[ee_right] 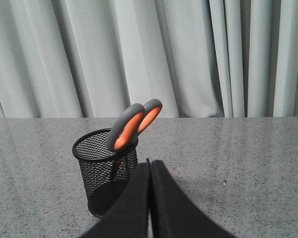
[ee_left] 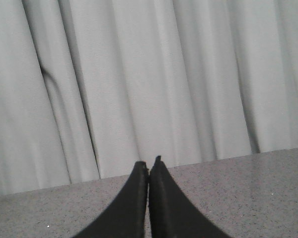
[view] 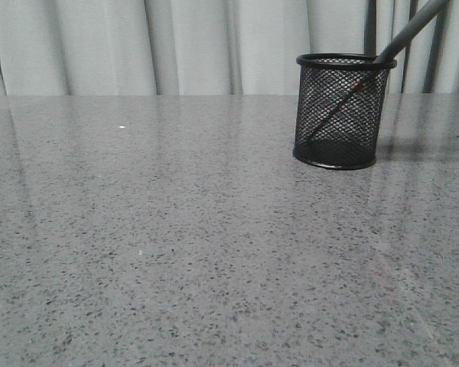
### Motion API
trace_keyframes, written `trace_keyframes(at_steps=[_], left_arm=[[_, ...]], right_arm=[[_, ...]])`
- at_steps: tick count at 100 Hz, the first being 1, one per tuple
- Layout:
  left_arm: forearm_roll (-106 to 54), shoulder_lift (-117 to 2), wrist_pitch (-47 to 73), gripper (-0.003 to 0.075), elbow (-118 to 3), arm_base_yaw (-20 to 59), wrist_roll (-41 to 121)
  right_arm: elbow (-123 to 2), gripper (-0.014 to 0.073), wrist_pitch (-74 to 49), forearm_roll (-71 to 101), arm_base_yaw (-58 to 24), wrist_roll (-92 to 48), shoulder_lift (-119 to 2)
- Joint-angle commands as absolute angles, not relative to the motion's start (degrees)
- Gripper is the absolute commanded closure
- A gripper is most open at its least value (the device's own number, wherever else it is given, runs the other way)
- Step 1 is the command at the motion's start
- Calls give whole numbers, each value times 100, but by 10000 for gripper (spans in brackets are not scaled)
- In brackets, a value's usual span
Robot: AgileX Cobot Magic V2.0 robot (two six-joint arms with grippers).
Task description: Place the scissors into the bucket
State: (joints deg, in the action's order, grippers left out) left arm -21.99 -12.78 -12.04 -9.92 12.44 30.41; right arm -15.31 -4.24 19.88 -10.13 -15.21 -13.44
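Note:
The black wire-mesh bucket (view: 341,111) stands upright on the grey table at the right, far side. The scissors (view: 409,30) stand inside it, blades down, leaning on the rim, dark grey handle sticking up to the right. In the right wrist view the bucket (ee_right: 102,171) holds the scissors (ee_right: 131,126), whose orange-lined loops rise above the rim. My right gripper (ee_right: 149,162) is shut and empty, beside and apart from the bucket. My left gripper (ee_left: 149,161) is shut and empty, over bare table facing the curtain. Neither gripper shows in the front view.
A grey speckled table (view: 176,252) fills the front view. A pale pleated curtain (view: 176,46) hangs behind its far edge. A small white speck (view: 122,127) lies on the table at the far left.

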Motion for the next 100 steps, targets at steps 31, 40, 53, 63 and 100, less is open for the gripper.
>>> trace_keyframes(at_steps=[31,40,53,63,100], left_arm=[[-1460,-1288,-1224,741,-1019,1010,1995],[-729,-1057,-740,741,-798,645,990],[-303,-429,-154,741,-444,296,223],[-257,9,-103,741,-150,109,222],[-187,168,134,741,150,-7,222]], right_arm=[[-1691,659,49,2006,-971,-1525,-1382],[-1691,659,49,2006,-971,-1525,-1382],[-1691,659,49,2006,-971,-1525,-1382],[-1691,659,49,2006,-971,-1525,-1382],[-1691,659,61,2006,-971,-1525,-1382]])
